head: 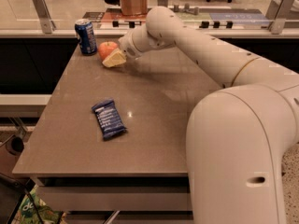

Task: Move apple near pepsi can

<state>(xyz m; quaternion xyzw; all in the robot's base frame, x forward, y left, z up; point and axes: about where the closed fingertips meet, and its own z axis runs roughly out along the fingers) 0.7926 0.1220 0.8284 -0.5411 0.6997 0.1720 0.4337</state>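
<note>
The red-orange apple (107, 49) sits on the grey table (154, 106) at its far left corner. The blue pepsi can (86, 36) stands upright just left of the apple, a small gap between them. My gripper (115, 59) reaches in from the right on the long white arm. Its pale yellow tip lies against the apple's front right side, low over the table. The apple's right part is hidden behind the gripper.
A flat dark-blue snack bar wrapper (108, 119) lies on the table's front left part. A brown paper bag (133, 0) stands on the counter behind the table. The robot's white body (238, 148) fills the right foreground.
</note>
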